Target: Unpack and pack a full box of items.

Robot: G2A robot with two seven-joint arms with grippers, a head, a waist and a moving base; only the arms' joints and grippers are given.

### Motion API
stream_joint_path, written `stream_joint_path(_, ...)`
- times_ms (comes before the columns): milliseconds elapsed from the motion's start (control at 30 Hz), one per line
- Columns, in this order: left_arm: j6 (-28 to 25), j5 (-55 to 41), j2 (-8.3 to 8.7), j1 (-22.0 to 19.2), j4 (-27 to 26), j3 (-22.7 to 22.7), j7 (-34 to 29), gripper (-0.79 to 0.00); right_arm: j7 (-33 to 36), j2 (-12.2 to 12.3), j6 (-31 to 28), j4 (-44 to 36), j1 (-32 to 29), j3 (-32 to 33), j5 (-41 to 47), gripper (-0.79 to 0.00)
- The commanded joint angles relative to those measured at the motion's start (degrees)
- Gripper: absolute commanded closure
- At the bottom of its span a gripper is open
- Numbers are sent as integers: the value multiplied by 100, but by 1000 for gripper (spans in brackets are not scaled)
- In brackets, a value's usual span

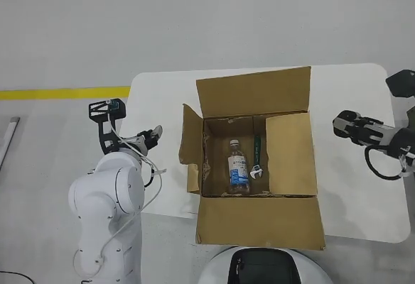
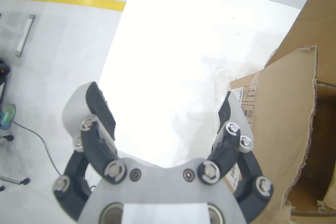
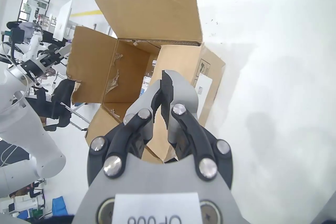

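The left hand (image 2: pixel 162 107) is being held wide apart, with nothing being gripped between its ribbed pads (image 2: pixel 101 109). It is being held above the left part of the desk (image 1: pixel 349 92), near the torn side flap (image 2: pixel 286 114) of the cardboard box (image 1: pixel 254 92) and not touching it. The right hand (image 3: pixel 164 89) is being held with its fingers drawn together and nothing clamped between them. It is being pointed toward the box from over the right part of the desk, well apart from the cardboard.

The left arm is being held bent beside the desk's left edge, while the right arm is being extended in across the right edge.

The box is being shown standing in the middle of the desk with its top open. On its floor a clear bottle (image 1: pixel 238 167) is being shown lying on its side, with a green-handled wrench (image 1: pixel 257 153) just beside it and parallel to it.

Bare white desk is being left open on both sides of the box, with more on the right. The near flap is being shown reaching the desk's front edge.
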Motion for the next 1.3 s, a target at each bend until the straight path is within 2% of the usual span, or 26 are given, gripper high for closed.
stream_joint_path(0,0,0,0,0,0,0,0,-785,-5,-1,3,-2,7,-10,-4,0)
stream_joint_path(133,0,0,0,0,0,0,0,-785,-52,0,-44,-9,-39,-27,-41,0)
stream_joint_path(200,0,0,0,0,0,0,0,-785,-190,26,-430,-148,-209,-37,-526,0)
stream_joint_path(300,0,0,0,0,0,0,0,-785,-1178,-36,-309,-189,-472,83,-357,0)
stream_joint_path(367,0,0,0,0,0,0,0,-785,-1534,-18,-600,-403,-698,127,-1102,0)
stream_joint_path(467,0,0,0,0,0,0,0,-785,-2382,-68,-792,-578,-975,71,-1164,0)
stream_joint_path(533,0,0,0,0,0,0,0,-785,-2769,-78,-1058,-672,-1195,10,-1558,0)
stream_joint_path(700,0,0,0,0,0,0,0,-785,-3671,-138,-1364,-741,-1607,-32,-1712,0)
stream_joint_path(767,0,0,0,0,0,0,0,-785,-3859,-160,-1385,-721,-1715,-29,-1623,0)
stream_joint_path(867,-24,-480,-17,222,-71,19,319,-785,-4031,-201,-1320,-689,-1811,-11,-1191,0)
stream_joint_path(1000,-220,-1115,-32,405,-240,139,436,-785,-4020,-226,-1176,-653,-1874,53,-1043,0)
stream_joint_path(1133,-399,-1259,-30,570,-317,323,562,-785,-4000,-241,-1077,-637,-1886,76,-1092,0)
stream_joint_path(1267,-292,-1301,-34,666,-367,391,694,-785,-4023,-263,-964,-601,-1862,95,-1026,0)
